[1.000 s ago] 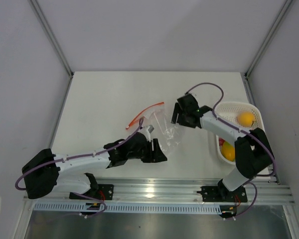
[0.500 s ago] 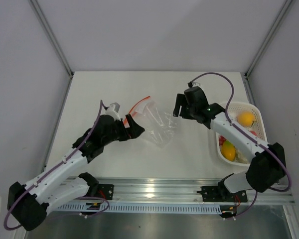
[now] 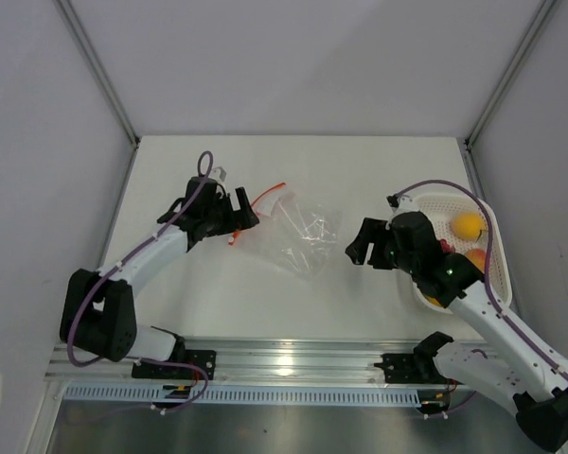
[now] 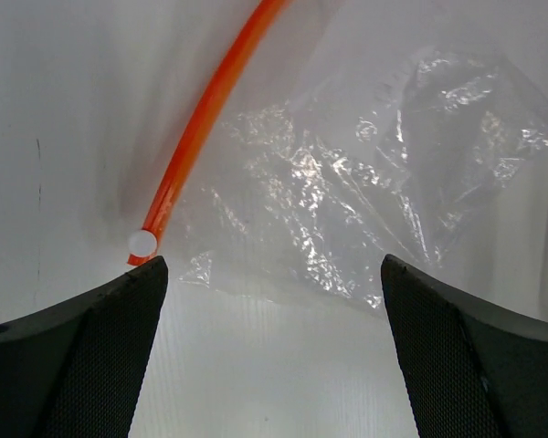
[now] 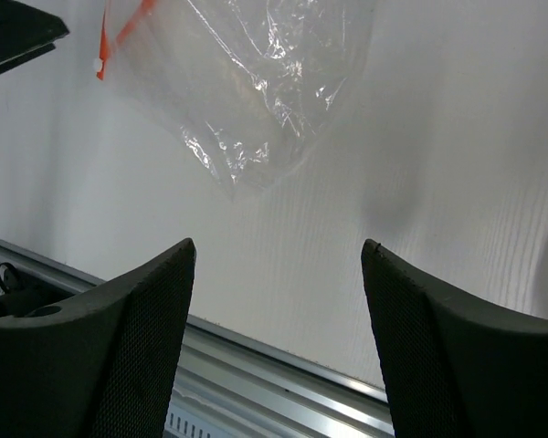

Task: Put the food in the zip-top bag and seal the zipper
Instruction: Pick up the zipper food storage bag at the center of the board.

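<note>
My left gripper [image 4: 274, 274] hangs, jaws wide apart, at the zipper [image 4: 201, 119] end of the zip-top bag [image 3: 298, 236] lying on the table [image 3: 189, 284]. My right gripper [image 5: 279, 251] is also parted, and the food [image 3: 468, 225] sits in the basket [image 3: 454, 199].

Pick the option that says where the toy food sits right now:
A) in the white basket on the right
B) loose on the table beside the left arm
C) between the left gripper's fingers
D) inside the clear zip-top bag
A: the food shows as orange and yellow pieces inside the white basket, while the zip-top bag lies clear, with nothing in it.
</note>
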You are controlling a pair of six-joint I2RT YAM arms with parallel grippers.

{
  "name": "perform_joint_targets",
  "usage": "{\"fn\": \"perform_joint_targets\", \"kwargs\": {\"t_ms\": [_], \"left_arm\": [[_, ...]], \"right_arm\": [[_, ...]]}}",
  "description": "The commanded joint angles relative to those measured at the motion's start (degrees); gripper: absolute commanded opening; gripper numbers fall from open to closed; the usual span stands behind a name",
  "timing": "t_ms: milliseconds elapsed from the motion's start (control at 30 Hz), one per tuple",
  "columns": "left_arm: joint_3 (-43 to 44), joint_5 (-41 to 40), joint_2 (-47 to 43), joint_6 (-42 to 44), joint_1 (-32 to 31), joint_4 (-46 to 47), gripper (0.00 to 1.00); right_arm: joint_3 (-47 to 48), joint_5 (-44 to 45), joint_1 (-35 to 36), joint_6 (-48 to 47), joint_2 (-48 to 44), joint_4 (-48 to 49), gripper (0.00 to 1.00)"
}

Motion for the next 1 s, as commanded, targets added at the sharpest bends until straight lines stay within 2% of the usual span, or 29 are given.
{"fn": "perform_joint_targets", "kwargs": {"t_ms": [0,233,367,767,967], "left_arm": [[0.6,4.6,3.3,2.5,2.4,7.7,1.0],[5.0,13.3,11.4,5.3,2.6,13.7,0.99],[6.3,9.9,13.3,5.8,3.1,12.9,1.0],[12.4,12.1,21.3,5.5,4.3,12.7,0.99],[13.8,9.1,21.8,5.0,4.5,11.9,0.99]], "right_arm": [[-1.3,-1.0,0.2,0.8,-5.6,-3.3,0.75],[-4.9,-2.3,0.2,-0.1,-11.2,-4.2,0.75],[-5.0,-2.3,0.2,-0.9,-11.8,-5.2,0.75],[-5.3,-5.1,0.2,-1.6,-12.3,-5.0,0.75],[-5.7,-5.3,0.2,-1.5,-12.1,-4.6,0.75]]}}
